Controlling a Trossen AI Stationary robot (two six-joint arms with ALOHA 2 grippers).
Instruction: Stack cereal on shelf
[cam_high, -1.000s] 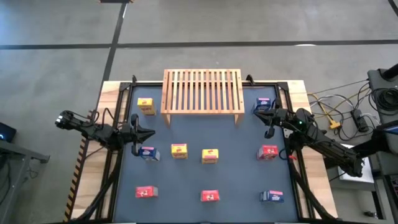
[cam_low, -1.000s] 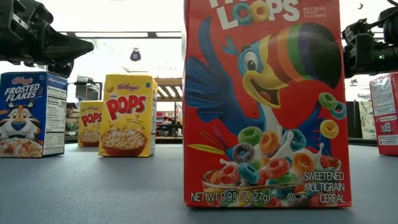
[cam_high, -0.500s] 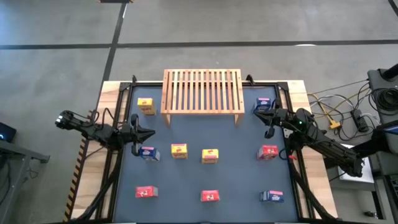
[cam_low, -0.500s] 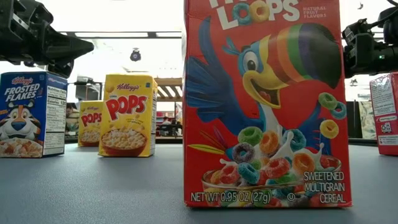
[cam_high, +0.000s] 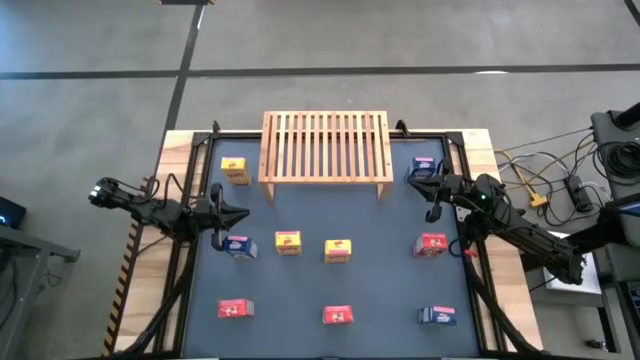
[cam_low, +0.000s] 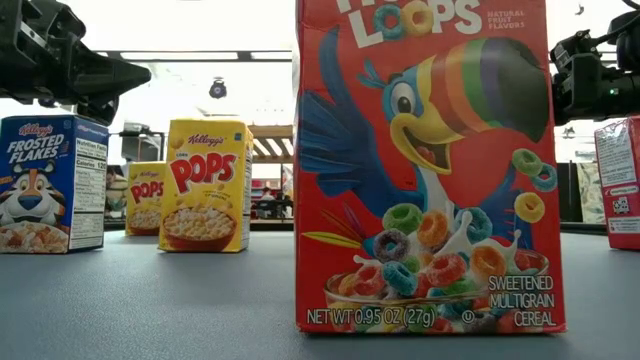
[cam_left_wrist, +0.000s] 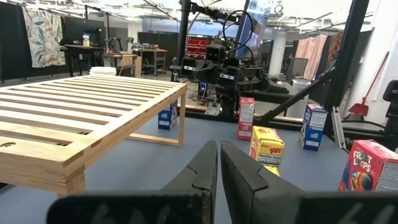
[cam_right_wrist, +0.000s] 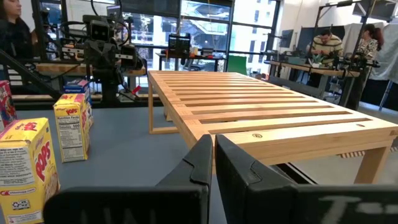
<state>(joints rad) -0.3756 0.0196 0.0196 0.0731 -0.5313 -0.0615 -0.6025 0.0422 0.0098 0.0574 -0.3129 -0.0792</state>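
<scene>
Nine small cereal boxes stand upright on their bases on the dark tabletop, none on the shelf (cam_high: 325, 148), a light slatted wooden rack at the far middle. Yellow boxes: (cam_high: 235, 170), (cam_high: 288, 242), (cam_high: 338, 250). Blue boxes: (cam_high: 423, 165), (cam_high: 239, 246), (cam_high: 437, 316). Red boxes: (cam_high: 432, 244), (cam_high: 236, 308), (cam_high: 338, 316). My left gripper (cam_high: 243, 213) hovers shut at the table's left side, just beyond the left blue box, its fingers (cam_left_wrist: 205, 163) closed on nothing. My right gripper (cam_high: 416, 179) hovers shut at the right, beside the far blue box, its fingers (cam_right_wrist: 200, 158) closed on nothing.
A black frame (cam_high: 300, 134) runs along the table's edges. Cables and equipment (cam_high: 560, 185) lie off the table's right side. In the low view a red box (cam_low: 425, 165) stands close to the camera, and the right wrist view shows people (cam_right_wrist: 323, 46) at benches in the room behind.
</scene>
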